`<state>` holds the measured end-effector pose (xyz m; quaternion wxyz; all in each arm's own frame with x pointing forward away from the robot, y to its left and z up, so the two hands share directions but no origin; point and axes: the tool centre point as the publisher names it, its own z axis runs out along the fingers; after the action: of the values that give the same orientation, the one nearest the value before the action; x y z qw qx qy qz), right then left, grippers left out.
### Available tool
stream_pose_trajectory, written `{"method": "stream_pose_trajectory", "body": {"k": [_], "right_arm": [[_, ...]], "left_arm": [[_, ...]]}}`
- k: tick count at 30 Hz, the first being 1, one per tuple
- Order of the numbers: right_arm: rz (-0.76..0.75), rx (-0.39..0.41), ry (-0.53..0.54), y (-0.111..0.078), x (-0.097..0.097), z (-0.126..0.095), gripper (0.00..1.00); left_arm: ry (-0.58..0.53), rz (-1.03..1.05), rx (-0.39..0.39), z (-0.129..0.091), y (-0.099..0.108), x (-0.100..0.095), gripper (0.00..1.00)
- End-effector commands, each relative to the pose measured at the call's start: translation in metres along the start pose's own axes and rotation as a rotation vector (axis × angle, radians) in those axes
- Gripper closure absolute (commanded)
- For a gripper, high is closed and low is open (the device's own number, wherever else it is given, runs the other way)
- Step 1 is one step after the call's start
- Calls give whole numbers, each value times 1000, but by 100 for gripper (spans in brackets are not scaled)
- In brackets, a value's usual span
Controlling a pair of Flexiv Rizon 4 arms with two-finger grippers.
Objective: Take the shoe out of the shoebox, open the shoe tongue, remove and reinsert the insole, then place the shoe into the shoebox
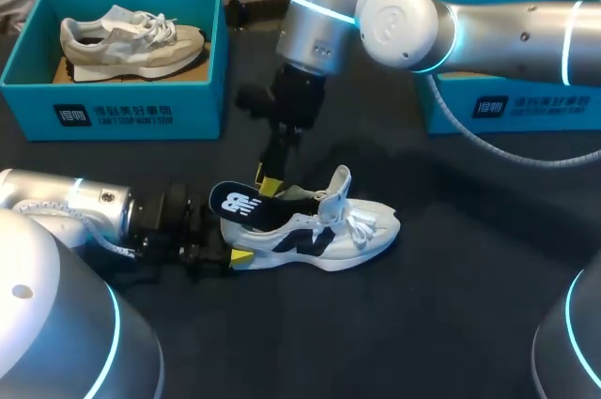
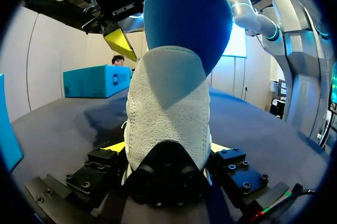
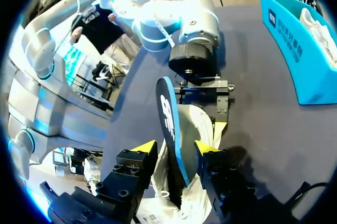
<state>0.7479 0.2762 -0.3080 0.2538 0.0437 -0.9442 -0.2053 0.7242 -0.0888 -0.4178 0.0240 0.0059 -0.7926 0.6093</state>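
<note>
Head view shows a dark table (image 1: 470, 324) bearing white shoe (image 1: 352, 233), teal shoebox (image 1: 122, 113).

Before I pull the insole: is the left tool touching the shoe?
Touching. The left wrist view shows the shoe wedged heel-first in the left tool, with a yellow fingertip pressed against each side.
</note>
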Motion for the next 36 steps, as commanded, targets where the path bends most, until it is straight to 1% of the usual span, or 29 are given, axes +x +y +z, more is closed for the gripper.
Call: {"method": "stream_pose_trajectory", "body": {"k": [1, 6, 15, 28, 32, 34, 36], "right_arm": [[3, -11, 9, -1, -7, 9, 56], [4, -27, 13, -4, -8, 16, 56], [5, -60, 29, -10, -2, 28, 56], [-3, -85, 31, -8, -2, 36, 59], [-7, -92, 32, -6, -3, 37, 65], [-9, -94, 32, -6, -3, 38, 78], [-11, -98, 32, -5, -4, 39, 100]], "left_arm": [[-4, 0, 0, 0, 2, 0, 100], [-4, 0, 0, 0, 2, 0, 100], [-4, 0, 0, 0, 2, 0, 100], [-4, 0, 0, 0, 2, 0, 100], [-4, 0, 0, 0, 2, 0, 100], [-4, 0, 0, 0, 2, 0, 100], [-4, 0, 0, 0, 2, 0, 100]]}}
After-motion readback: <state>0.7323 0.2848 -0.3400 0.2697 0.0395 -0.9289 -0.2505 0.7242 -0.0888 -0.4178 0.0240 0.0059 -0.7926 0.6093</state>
